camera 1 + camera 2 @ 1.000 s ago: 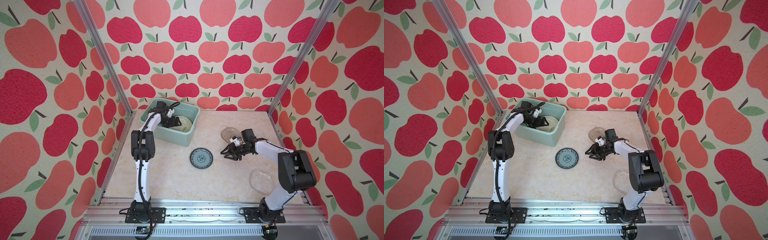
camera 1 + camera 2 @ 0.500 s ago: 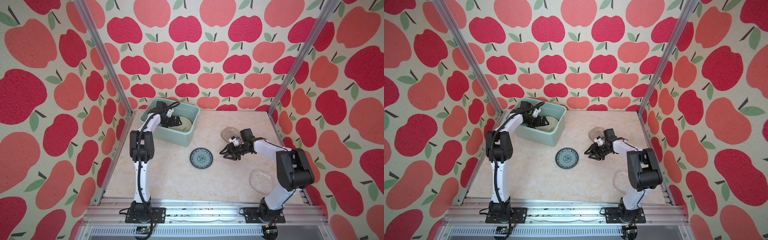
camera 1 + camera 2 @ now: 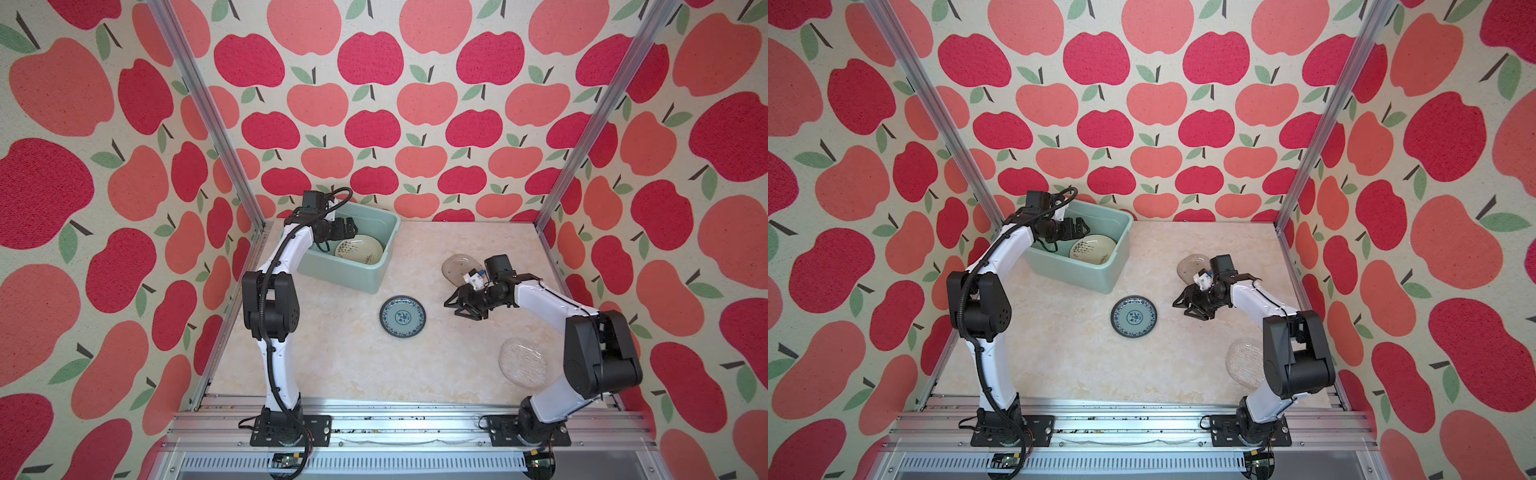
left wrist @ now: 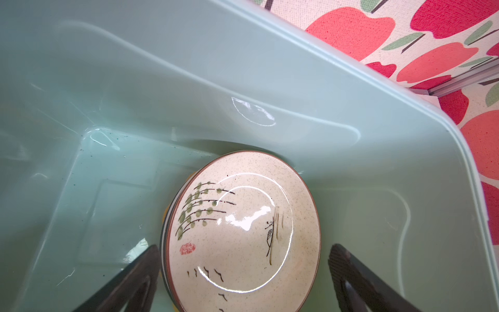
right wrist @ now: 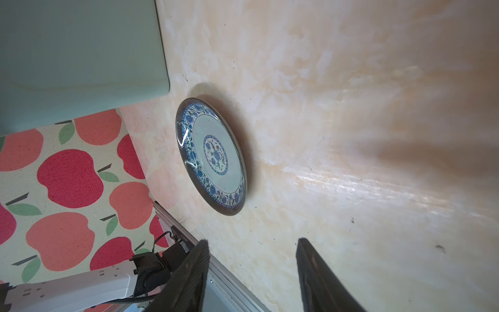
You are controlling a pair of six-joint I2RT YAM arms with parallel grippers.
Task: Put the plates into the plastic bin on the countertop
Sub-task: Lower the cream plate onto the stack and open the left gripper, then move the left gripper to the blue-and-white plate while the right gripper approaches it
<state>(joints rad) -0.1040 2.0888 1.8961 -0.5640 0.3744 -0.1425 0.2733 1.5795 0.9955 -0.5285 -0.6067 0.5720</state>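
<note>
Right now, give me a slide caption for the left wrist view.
Open left gripper straddles a cream bamboo-drawn plate lying inside the mint-green bin.

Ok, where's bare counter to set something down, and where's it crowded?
Bare: the countertop in front of the teal patterned plate, left of the near glass plate; also the back strip beside the plastic bin, behind the far glass plate. Crowded: the right side, right claw between both glass plates.
</note>
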